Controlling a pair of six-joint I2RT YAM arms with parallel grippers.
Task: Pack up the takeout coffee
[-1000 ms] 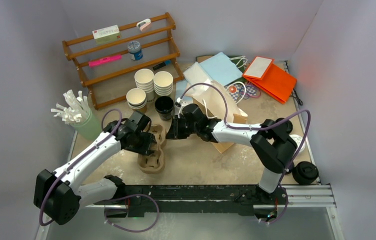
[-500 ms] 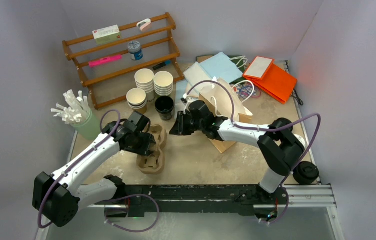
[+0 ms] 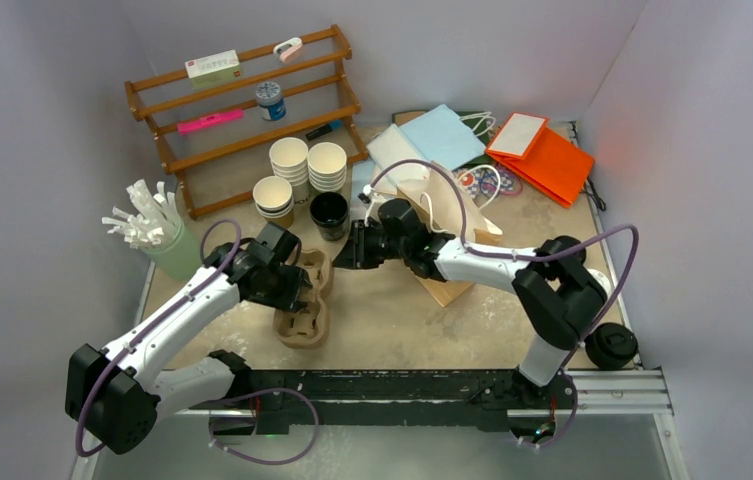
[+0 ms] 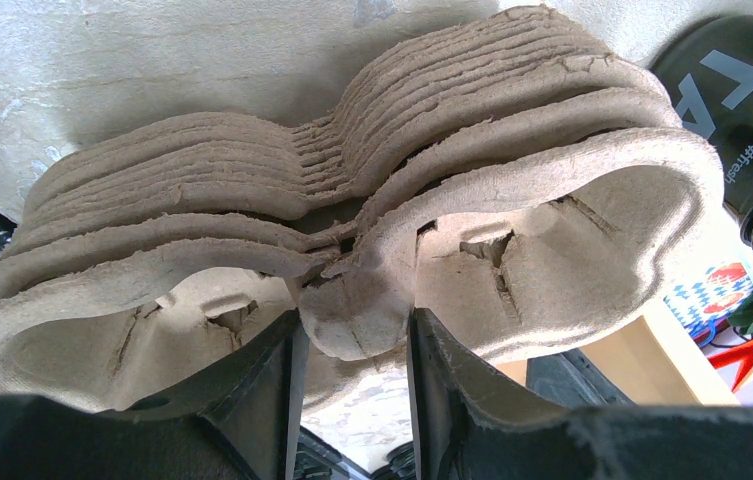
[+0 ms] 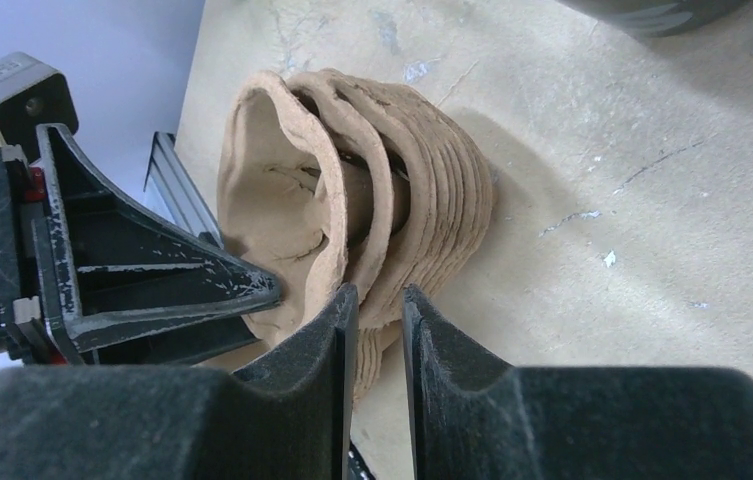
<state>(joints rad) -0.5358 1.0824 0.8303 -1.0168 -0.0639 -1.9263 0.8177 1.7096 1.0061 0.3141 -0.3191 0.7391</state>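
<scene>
The left fingers (image 4: 267, 400) clamp the centre web of the top pulp cup tray (image 4: 512, 210). The right fingers (image 5: 302, 380) stand a narrow slit apart at the end of the tray stack (image 5: 432, 200), with rim edges in the slit; I cannot tell whether they grip. A black cup (image 4: 742, 110), cut off by the frame, reads "#fresh", the rest hidden. The kraft paper cups (image 3: 289, 158) stand stacked on the surface (image 5: 602, 150) beyond both pairs of fingers, well apart from them.
</scene>
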